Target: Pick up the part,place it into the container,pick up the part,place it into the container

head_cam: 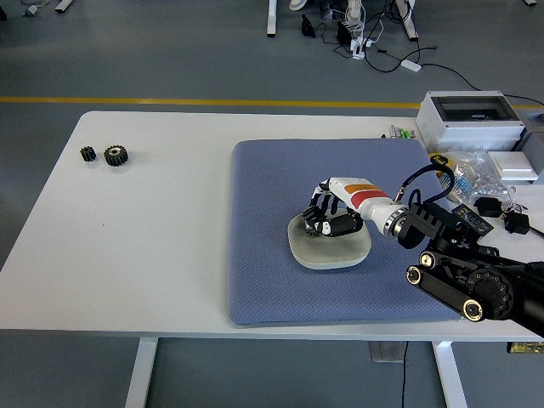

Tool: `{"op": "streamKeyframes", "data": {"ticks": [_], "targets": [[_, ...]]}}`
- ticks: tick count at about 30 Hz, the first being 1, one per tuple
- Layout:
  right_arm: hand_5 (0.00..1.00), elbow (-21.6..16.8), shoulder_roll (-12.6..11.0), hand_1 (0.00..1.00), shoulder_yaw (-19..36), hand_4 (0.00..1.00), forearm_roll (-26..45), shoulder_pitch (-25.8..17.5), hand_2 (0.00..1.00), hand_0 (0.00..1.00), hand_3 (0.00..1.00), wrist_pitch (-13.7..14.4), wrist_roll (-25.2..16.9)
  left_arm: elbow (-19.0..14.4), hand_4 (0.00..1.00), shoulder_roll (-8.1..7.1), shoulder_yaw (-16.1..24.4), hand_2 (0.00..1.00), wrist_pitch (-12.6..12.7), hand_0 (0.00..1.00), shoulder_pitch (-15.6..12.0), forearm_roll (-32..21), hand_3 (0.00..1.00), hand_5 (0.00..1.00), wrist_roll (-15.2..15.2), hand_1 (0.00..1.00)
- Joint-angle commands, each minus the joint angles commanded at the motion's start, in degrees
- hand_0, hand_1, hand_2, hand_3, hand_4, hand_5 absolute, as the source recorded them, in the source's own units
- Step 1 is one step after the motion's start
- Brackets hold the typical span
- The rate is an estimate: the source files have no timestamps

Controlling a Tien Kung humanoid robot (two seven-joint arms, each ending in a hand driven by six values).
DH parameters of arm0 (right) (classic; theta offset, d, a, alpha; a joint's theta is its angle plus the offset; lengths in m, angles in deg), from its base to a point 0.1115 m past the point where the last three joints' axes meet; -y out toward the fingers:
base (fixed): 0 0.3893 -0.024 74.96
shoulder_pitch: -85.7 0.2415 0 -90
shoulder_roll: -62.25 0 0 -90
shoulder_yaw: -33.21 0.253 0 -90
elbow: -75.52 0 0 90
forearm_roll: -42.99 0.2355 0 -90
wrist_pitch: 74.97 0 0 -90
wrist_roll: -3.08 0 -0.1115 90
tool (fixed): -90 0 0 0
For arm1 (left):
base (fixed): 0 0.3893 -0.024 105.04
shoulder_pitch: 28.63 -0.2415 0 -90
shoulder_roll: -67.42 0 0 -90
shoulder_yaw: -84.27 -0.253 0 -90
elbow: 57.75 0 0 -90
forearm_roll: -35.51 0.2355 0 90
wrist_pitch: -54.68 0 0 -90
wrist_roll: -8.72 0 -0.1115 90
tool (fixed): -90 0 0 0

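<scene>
A white bowl [336, 251] sits on the blue mat [272, 195] at the middle right of the table. My right hand [323, 218] hangs over the bowl's far left rim, with its white and orange wrist running off to the right. The hand holds a small gear between its fingertips. Two black gears, a small one [87, 153] and a larger one [115, 155], lie on the bare table at the far left, well away from the hand. The left arm is out of view.
A grey electrical box [472, 119] stands at the back right. Loose bags, cables and small parts [480, 183] crowd the table's right edge. My right arm's black links [463, 285] lie over the mat's front right corner.
</scene>
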Motion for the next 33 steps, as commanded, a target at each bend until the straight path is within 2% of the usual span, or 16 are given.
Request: {"op": "streamKeyframes", "data": {"ticks": [15, 16, 21, 22, 27, 28, 33], "targets": [[0.238, -2.92, -2.93, 0.414, 2.42, 0.685, 0.14, -0.35, 0.489, 0.221, 0.498, -2.94, -1.14, 0.0, 0.642, 0.0, 0.24, 0.671, -0.12, 0.722, -0.28, 0.54, 0.555, 0.577, -0.03, 0.699], [0.245, -3.09, -3.08, 0.413, 2.5, 0.713, 0.06, -0.4, 0.492, 0.216, 0.499, -3.16, -1.21, 0.0, 0.641, 0.0, 0.28, 0.67, -0.12, 0.722, -0.3, 0.62, 0.555, 0.578, -0.05, 0.698], [0.245, -3.51, -3.78, 0.413, 3.1, 0.713, -0.77, -0.77, 0.492, 0.216, 0.499, -4.29, -1.28, 0.0, 0.641, 0.0, 0.4, 0.67, -0.14, 0.722, -0.42, 0.75, 0.555, 0.578, -0.06, 0.698], [0.249, -3.57, -3.9, 0.416, 3.17, 0.773, -0.99, -0.84, 0.504, 0.217, 0.507, -4.56, -1.28, 0.0, 0.641, 0.0, 0.45, 0.67, -0.14, 0.721, -0.44, 0.79, 0.555, 0.578, -0.06, 0.698], [0.249, -3.63, -4.49, 0.416, 3.41, 0.773, -1.87, -1.26, 0.504, 0.217, 0.507, -5.62, -1.58, 0.0, 0.641, 0.0, 0.58, 0.67, -0.14, 0.721, -0.54, 0.95, 0.555, 0.578, -0.08, 0.698], [0.268, -3.61, -4.54, 0.418, 3.44, 0.849, -1.96, -1.3, 0.551, 0.216, 0.548, -5.7, -1.63, 0.0, 0.642, 0.0, 0.58, 0.67, -0.15, 0.721, -0.56, 0.96, 0.555, 0.577, -0.08, 0.697], [0.268, -3.53, -4.94, 0.418, 3.9, 0.849, -2.57, -1.49, 0.551, 0.216, 0.548, -6.21, -2.06, 0.0, 0.642, 0.0, 0.51, 0.67, -0.19, 0.721, -0.64, 1.06, 0.555, 0.577, -0.13, 0.697]]}}
